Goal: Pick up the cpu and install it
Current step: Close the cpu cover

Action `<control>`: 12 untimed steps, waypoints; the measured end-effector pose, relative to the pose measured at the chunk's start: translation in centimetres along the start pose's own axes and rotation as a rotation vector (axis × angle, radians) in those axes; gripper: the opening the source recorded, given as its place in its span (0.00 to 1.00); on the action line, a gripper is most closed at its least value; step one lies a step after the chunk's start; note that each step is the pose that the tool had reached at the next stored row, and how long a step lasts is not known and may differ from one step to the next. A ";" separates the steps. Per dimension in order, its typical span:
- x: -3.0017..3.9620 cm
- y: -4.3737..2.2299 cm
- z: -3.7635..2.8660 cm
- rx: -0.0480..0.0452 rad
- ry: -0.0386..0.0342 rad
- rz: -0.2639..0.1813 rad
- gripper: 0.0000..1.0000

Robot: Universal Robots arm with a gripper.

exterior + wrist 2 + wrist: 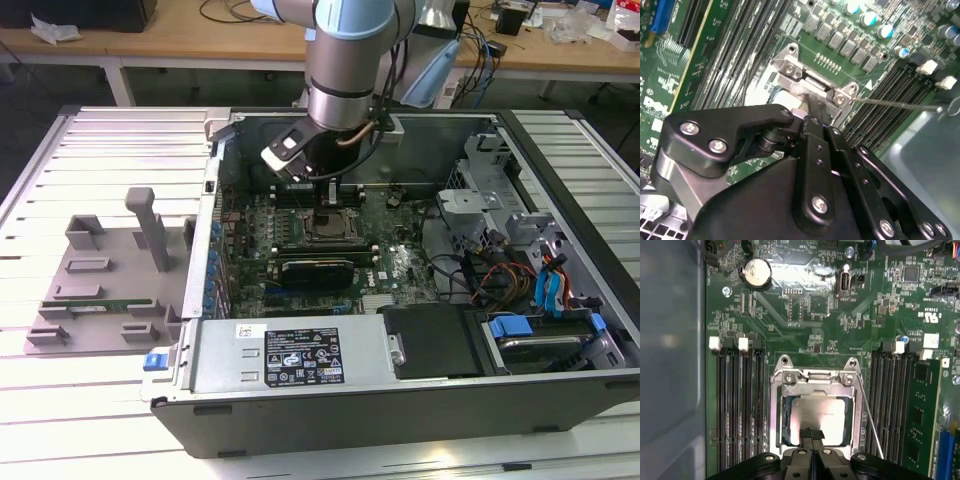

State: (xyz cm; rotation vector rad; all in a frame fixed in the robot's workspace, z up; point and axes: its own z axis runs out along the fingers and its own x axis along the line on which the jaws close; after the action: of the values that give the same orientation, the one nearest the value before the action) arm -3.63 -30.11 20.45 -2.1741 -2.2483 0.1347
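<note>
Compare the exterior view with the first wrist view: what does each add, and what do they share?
Exterior view: the arm reaching into the open computer case, a grey tray on the exterior view's left, a labelled power supply. First wrist view: the cpu lying flat in its socket, a coin battery, the thin socket lever. Both: the gripper over the socket, on the green motherboard.

Even overhead light fills the exterior view: the pale bench (120, 130) is nearly washed out, and the arm (350, 50) shades the open computer case (400, 412). In the first wrist view glare whitens the top of the cpu (817, 412) and the motherboard (805, 315) beside the coin battery (756, 273); the grey case wall (670, 365) is blurred. In the second wrist view the black tool (814, 112), close to the lens, looks soft.
</note>
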 end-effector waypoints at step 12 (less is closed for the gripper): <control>-0.22 0.82 -3.79 0.0007 0.0000 0.000 0.11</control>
State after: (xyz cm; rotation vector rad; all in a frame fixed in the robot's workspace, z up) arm -2.54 -30.10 24.18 -2.1736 -2.2479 0.1355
